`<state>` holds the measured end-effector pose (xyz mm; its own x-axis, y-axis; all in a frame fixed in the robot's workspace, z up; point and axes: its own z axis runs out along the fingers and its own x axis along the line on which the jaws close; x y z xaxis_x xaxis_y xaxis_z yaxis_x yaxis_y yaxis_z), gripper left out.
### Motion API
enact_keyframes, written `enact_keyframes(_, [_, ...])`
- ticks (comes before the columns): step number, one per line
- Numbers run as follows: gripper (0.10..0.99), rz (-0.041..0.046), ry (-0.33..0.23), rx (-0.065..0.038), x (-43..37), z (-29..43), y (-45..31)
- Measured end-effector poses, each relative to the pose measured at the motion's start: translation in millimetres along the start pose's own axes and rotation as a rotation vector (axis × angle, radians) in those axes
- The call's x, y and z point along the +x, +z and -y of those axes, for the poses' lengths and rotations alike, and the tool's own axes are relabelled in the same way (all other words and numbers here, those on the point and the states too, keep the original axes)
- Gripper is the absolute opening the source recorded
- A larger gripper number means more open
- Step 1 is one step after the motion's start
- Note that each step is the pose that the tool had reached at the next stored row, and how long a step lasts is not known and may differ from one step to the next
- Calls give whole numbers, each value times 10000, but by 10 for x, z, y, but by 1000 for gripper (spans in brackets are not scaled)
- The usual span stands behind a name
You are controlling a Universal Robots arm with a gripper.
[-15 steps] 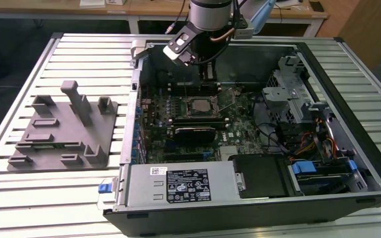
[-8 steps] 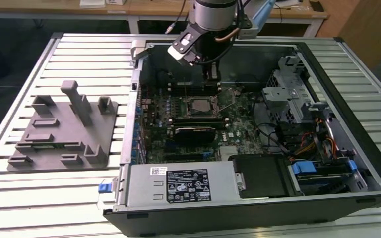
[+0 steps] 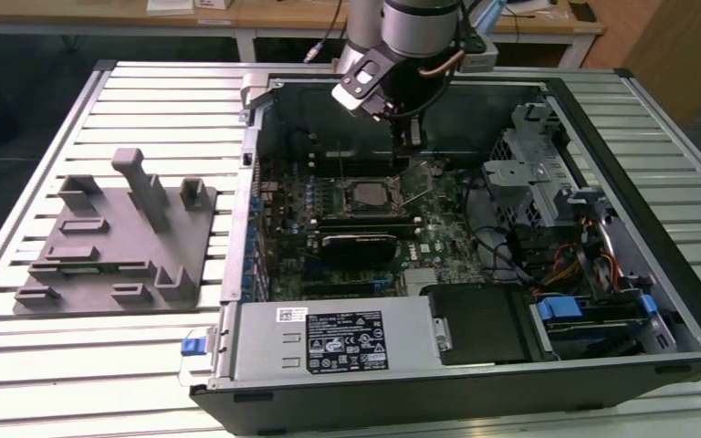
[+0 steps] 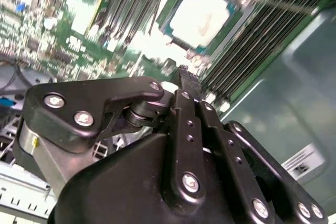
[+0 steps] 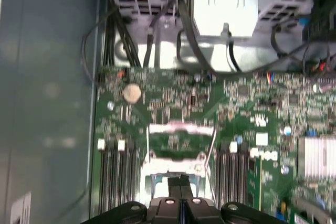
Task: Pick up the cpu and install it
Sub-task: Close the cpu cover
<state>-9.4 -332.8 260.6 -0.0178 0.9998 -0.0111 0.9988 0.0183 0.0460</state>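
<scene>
The cpu (image 4: pixel 202 14), a pale silvery square plate, lies flat inside the black-framed socket (image 3: pixel 369 193) on the green motherboard (image 3: pixel 442 228). In the exterior view my gripper (image 3: pixel 413 141) hangs inside the open computer case, just beyond the socket toward the far wall. Its black fingers (image 4: pixel 184 85) are pressed together with nothing between them. In the second wrist view the cpu sits past the fingertips, apart from them. In the first wrist view the gripper (image 5: pixel 179 182) is shut over the socket's metal frame (image 5: pixel 181 129).
A grey fixture (image 3: pixel 113 237) with upright posts stands on the slatted table at the exterior view's left. Inside the case are a black heatsink block (image 3: pixel 357 245), memory slots (image 5: pixel 118 174), a drive cage (image 3: pixel 533 182), cables (image 3: pixel 570 265) and a power supply (image 3: pixel 326 342).
</scene>
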Motion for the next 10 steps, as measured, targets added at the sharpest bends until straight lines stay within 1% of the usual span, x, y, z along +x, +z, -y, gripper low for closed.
enact_keyframes(8, [106, 0, 1, 6, -6, -351, 17])
enact_keyframes(10, [106, 0, -1, 8, -7, -426, 20])
